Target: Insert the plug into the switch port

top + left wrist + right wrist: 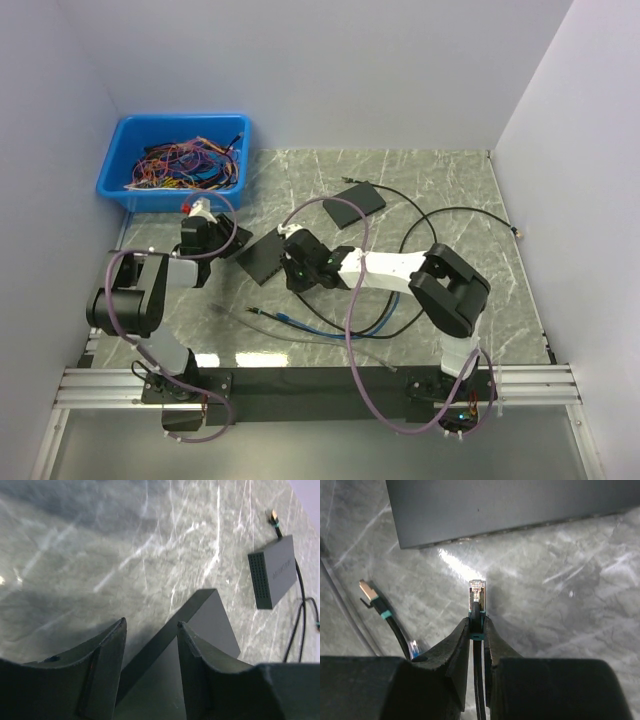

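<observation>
Right up close is my right gripper (477, 626), pinched shut on the boot of the plug (477, 591), with the clear tip poking straight out ahead so it leads the way and I can watch it. Dead ahead, across a short stretch of bare marble bench (560, 605), is the near edge of the switch (510, 510). The two are apart, nothing seated yet, and honestly I can't make out the ports from here, just a thin shiny strip along that edge. That box sits left of the bench's middle, skewed at an angle. My left gripper (150, 632) is just short of its other end, jaws roughly half open. A sliver of bench shows beside one finger, so I wouldn't call it a clamp. More of a brace to come, I reckon, so the box doesn't skate off when the plug pushes in. Room-wise, the lane from plug to switch looks clear, but a spare plug (366, 589) on a black cable lies just off to one side of my right fingers, so swinging wide could snag it. Over toward the far edge there's a second switch (274, 575), well apart, and the blue bin (180, 118) of wires is tucked in the far left corner, out of the way.
</observation>
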You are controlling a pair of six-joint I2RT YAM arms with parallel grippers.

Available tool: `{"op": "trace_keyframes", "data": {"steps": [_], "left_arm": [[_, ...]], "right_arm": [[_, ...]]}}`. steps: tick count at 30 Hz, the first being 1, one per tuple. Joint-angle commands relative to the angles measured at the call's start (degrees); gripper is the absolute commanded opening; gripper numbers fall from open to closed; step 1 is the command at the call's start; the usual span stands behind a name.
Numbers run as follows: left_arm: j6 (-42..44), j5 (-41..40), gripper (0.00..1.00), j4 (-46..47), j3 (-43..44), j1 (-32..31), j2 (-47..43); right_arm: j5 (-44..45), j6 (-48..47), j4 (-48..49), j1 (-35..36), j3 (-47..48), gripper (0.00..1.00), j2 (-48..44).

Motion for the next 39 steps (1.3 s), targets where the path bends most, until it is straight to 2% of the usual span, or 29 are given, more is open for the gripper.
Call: {"op": "trace_keyframes", "data": {"steps": [1, 9, 21, 30, 39], "left_arm": [[-1.79, 5.20, 0.51, 6.50, 0.53, 0.03, 1.49], [-2.49, 4.94, 0.50, 6.15, -1.93, -0.67, -0.17], [-5.66, 6.43, 0.47, 6.50, -5.01, -1.11, -0.61], [-4.08, 2.22, 0.46, 5.45, -6.15, -1.20, -5.01], [-2.50, 0.20, 0.45, 5.46, -8.62, -2.08, -8.44]], "right_arm": [[1.68, -0.79, 0.63, 0.54, 3.61, 0.00, 1.14], [1.24, -0.70, 2.64, 0.89, 3.53, 0.00, 1.23], [5.81, 0.79, 7.04, 2.04, -3.59, 0.00, -3.51], [4.85, 1.49, 10.99, 2.39, -7.46, 0.00, -6.59], [3.88, 0.35, 7.13, 2.65, -2.45, 0.00, -1.67]]}}
